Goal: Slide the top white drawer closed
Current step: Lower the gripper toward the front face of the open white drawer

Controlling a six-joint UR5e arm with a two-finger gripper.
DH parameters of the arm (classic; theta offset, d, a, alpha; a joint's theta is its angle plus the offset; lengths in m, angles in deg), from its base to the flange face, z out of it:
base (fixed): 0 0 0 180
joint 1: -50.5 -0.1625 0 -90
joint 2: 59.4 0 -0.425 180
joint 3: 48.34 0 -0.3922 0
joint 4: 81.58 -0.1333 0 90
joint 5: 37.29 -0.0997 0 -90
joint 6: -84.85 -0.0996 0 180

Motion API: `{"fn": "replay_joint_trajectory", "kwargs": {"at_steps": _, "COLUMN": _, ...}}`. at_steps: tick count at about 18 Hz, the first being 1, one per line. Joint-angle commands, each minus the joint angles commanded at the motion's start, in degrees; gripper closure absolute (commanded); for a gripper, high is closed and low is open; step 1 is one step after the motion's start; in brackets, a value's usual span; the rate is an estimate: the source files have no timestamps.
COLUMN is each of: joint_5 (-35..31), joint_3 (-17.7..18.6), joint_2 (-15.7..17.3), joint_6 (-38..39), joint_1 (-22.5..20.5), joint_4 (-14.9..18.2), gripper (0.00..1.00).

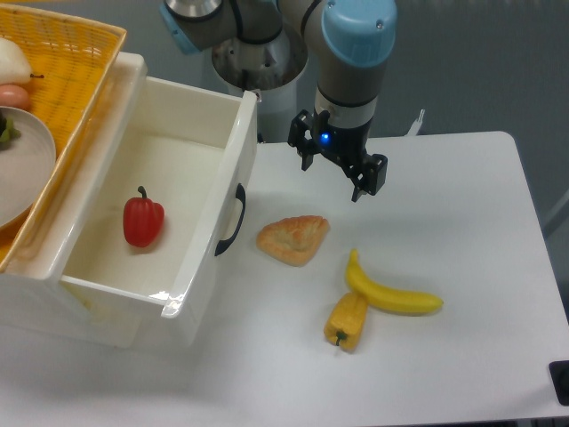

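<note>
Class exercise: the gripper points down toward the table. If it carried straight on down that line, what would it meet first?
Probably the bare white table. The open gripper hangs above and behind the pastry, right of the top white drawer; with one view, depth is uncertain, so it might clip the pastry.

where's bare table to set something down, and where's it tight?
Free: the right part of the table, right of the gripper and above the banana; also the front strip below the yellow pepper. Tight: the middle, where the pastry lies beside the open top white drawer, with banana and pepper touching nearby. The drawer holds a red pepper.
</note>
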Motion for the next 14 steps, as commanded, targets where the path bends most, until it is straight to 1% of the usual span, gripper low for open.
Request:
{"fn": "replay_joint_trajectory", "kwargs": {"at_steps": 3, "joint_5": 0.1, "joint_3": -0.3, "joint_2": -2.2, "joint_6": 3.2, "joint_1": 0.2, "joint_4": -0.6, "gripper": 0.00}}
{"fn": "replay_joint_trajectory", "kwargs": {"at_steps": 5, "joint_5": 0.0, "joint_3": -0.4, "joint_2": -3.3, "joint_6": 5.2, "joint_1": 0.3, "joint_4": -2.3, "gripper": 0.00}}
{"fn": "replay_joint_trajectory", "kwargs": {"at_steps": 10, "joint_5": 0.0, "joint_3": -0.2, "joint_2": -5.4, "joint_6": 5.5, "joint_1": 0.4, "joint_4": -3.0, "gripper": 0.00}}
{"fn": "replay_joint_trajectory", "kwargs": {"at_steps": 12, "joint_5": 0.0, "joint_3": -0.1, "joint_2": -6.3, "joint_6": 5.3, "joint_1": 0.4, "joint_4": -4.5, "gripper": 0.00}}
{"fn": "replay_joint_trajectory", "kwargs": {"at_steps": 14, "joint_5": 0.0, "joint_3": 0.7, "joint_2": -6.7, "joint_6": 5.6, "joint_1": 0.6, "joint_4": -4.7, "gripper": 0.00}}
